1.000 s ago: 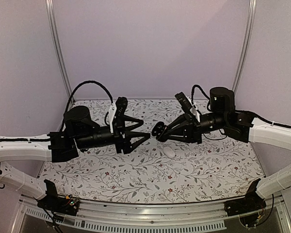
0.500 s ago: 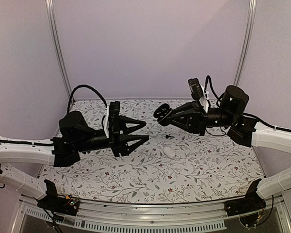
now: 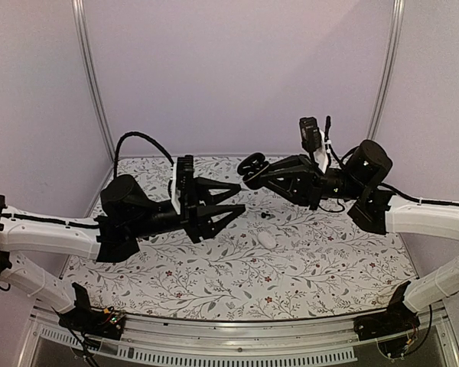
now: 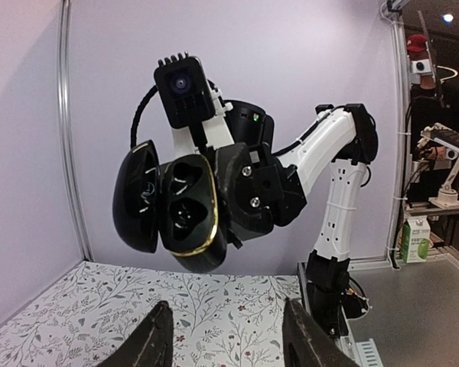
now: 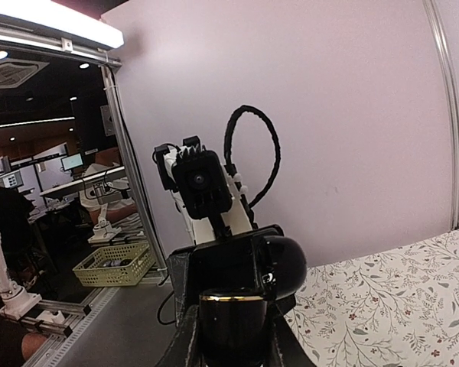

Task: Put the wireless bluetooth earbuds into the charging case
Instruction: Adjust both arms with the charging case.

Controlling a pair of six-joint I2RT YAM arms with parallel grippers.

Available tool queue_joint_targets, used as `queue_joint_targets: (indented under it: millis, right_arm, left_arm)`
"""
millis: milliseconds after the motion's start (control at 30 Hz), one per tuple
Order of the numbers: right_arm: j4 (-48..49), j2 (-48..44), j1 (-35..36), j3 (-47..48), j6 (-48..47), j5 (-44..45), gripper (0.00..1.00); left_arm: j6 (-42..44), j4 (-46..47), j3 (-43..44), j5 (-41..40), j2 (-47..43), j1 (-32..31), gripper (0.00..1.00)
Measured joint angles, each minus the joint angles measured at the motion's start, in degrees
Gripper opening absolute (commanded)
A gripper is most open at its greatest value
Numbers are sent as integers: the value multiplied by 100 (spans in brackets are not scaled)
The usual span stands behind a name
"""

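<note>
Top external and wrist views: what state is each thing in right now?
charging case: lid open, wells look empty, held above the table.
right gripper: shut on the charging case.
left gripper: open, empty, above the table.
earbuds: tiny dark spot on the table, outside the case; count unclear.
white oval object: lying on the table, untouched.

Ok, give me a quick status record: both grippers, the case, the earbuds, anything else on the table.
left gripper: open, empty, raised above the table, pointing toward the case
right gripper: shut on the case, holding it in the air
case: black, lid swung open, both sockets face the left wrist camera and look empty
earbuds: tiny dark pieces lying on the table; too small to count
white oval object: on the table, just nearer the arm bases than the earbuds
</note>
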Motion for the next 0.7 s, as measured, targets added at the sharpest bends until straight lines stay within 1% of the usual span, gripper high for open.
queue_joint_targets:
  millis: [233,467,700]
  right_arm:
    - [546,48,94,-197,214,164,0]
    - [804,149,127,-234,319,199,0]
    - [1016,157,190,-323,341,203,2]
  left_arm:
    - [0,435,63,-160,254,-90,43]
    - [-17,710,245,-225,520,-192,38]
    - [-46,857,304,-232,608,-232,35]
